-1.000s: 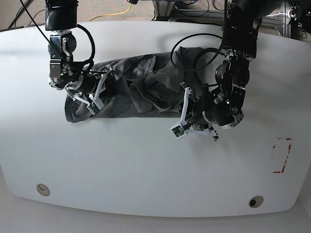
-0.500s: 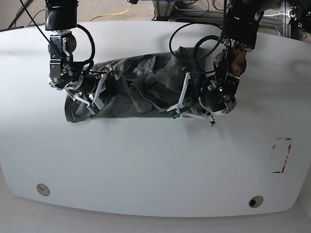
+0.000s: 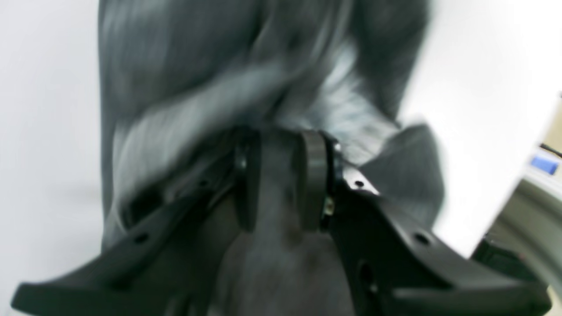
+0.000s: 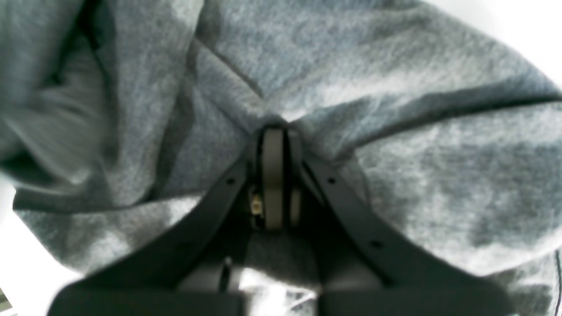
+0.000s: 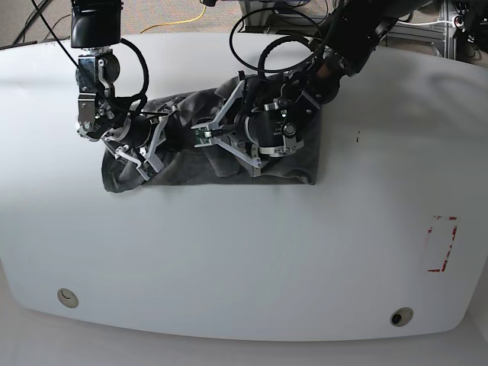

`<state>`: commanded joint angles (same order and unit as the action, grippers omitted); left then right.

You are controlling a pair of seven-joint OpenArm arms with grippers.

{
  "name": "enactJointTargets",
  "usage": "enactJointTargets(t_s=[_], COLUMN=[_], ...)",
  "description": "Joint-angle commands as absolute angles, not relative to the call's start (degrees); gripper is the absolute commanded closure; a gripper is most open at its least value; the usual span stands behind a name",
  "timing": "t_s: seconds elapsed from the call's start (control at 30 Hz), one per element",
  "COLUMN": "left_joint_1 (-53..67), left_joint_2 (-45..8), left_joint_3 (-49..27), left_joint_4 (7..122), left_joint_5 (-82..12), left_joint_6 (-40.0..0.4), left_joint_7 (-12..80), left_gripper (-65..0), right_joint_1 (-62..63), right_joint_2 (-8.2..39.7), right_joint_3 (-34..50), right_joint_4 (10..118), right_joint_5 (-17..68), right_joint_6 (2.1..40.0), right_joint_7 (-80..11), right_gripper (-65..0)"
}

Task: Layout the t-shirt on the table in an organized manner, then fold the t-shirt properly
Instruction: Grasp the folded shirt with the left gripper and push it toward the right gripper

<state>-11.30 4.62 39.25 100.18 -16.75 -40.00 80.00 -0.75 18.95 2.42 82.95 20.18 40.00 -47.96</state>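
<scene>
The dark grey t-shirt (image 5: 183, 164) lies bunched and wrinkled on the white table (image 5: 244, 259), towards its far side. My left gripper (image 5: 204, 136) is over the shirt's middle. In the blurred left wrist view this gripper (image 3: 279, 140) is partly open, with the t-shirt (image 3: 175, 66) showing between its pads. My right gripper (image 5: 149, 152) is at the shirt's left end. In the right wrist view it (image 4: 273, 131) is shut, pinching a pucker of the t-shirt (image 4: 395, 153).
A red-tape rectangle mark (image 5: 444, 244) sits near the table's right edge. Two round grommet holes (image 5: 67, 296) (image 5: 401, 316) lie near the front edge. A yellow cable (image 5: 183, 21) and metal framing stand beyond the far edge.
My left arm has swung leftwards from the shirt's right front corner to its middle; the shirt's right side now lies smoother. The right arm has not moved.
</scene>
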Motion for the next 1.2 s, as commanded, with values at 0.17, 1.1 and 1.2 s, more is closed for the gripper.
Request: enactJointTargets(t_s=[0.17, 1.1, 1.2], left_joint_1=[-11.4, -14.5, -14.5], left_joint_2=[6.7, -6.5, -6.8], left_joint_3=[39.3, 29.8, 29.8], left_joint_4=[100.2, 99.8, 98.3], left_joint_5=[-17.8, -11.2, -11.2], left_joint_6=[-40.0, -40.0, -40.0], left_joint_7=[80.0, 80.0, 80.0], left_gripper=[-12.6, -12.6, -12.6], right_joint_1=[-0.7, -0.7, -0.7], right_joint_2=[18.9, 18.9, 18.9], right_joint_3=[2.4, 2.5, 2.6], right_joint_4=[82.9, 83.0, 83.0], right_joint_5=[20.2, 20.3, 20.3], right_joint_6=[40.0, 40.0, 40.0], right_joint_7=[-48.0, -48.0, -48.0], right_gripper=[-1.9, -1.9, -1.9])
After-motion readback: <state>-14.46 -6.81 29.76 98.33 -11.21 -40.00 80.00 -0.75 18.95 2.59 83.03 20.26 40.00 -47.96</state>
